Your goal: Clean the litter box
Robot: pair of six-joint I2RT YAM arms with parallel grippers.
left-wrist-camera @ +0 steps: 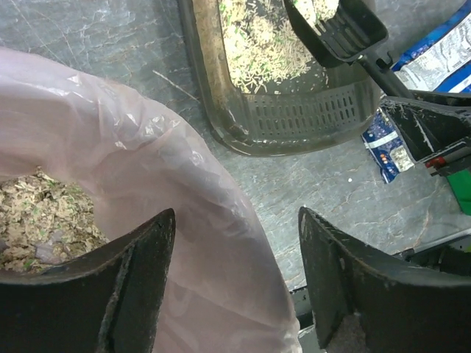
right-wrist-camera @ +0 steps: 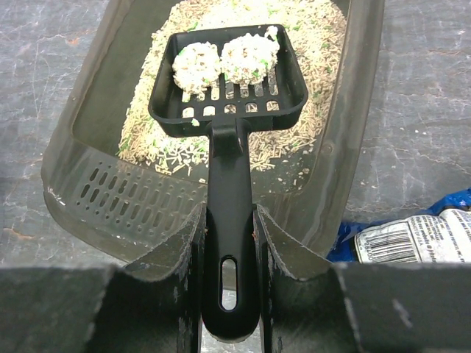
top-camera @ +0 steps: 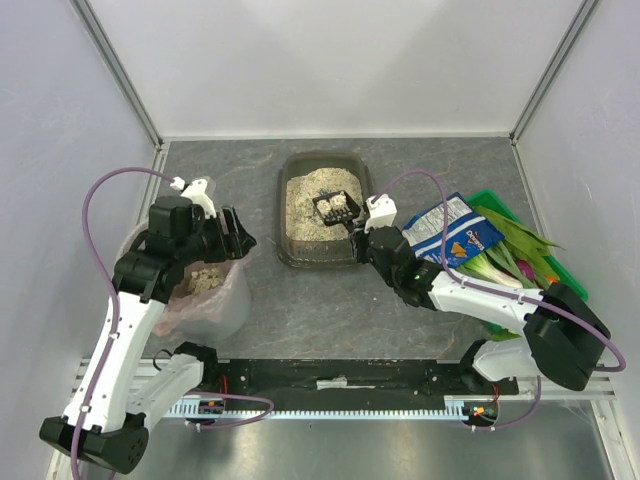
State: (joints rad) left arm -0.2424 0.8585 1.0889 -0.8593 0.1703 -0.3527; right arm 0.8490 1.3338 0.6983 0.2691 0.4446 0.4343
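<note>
The litter box (top-camera: pixel 292 225) is a dark tray holding pale granules, at the table's middle; it also shows in the right wrist view (right-wrist-camera: pixel 96 110) and the left wrist view (left-wrist-camera: pixel 213 88). My right gripper (right-wrist-camera: pixel 229 220) is shut on the handle of a black slotted scoop (right-wrist-camera: pixel 229 95), held over the granules with two whitish clumps (right-wrist-camera: pixel 224 62) in it; the scoop shows from above too (top-camera: pixel 337 207). My left gripper (left-wrist-camera: pixel 235 220) is open, its jaws either side of the rim of the pink-lined bin (left-wrist-camera: pixel 169 191), which holds scooped litter (left-wrist-camera: pixel 37 220).
The bin (top-camera: pixel 205 290) stands at the left. A blue snack bag (top-camera: pixel 450 232) lies right of the box, partly over a green crate of vegetables (top-camera: pixel 515 255). White enclosure walls bound the table.
</note>
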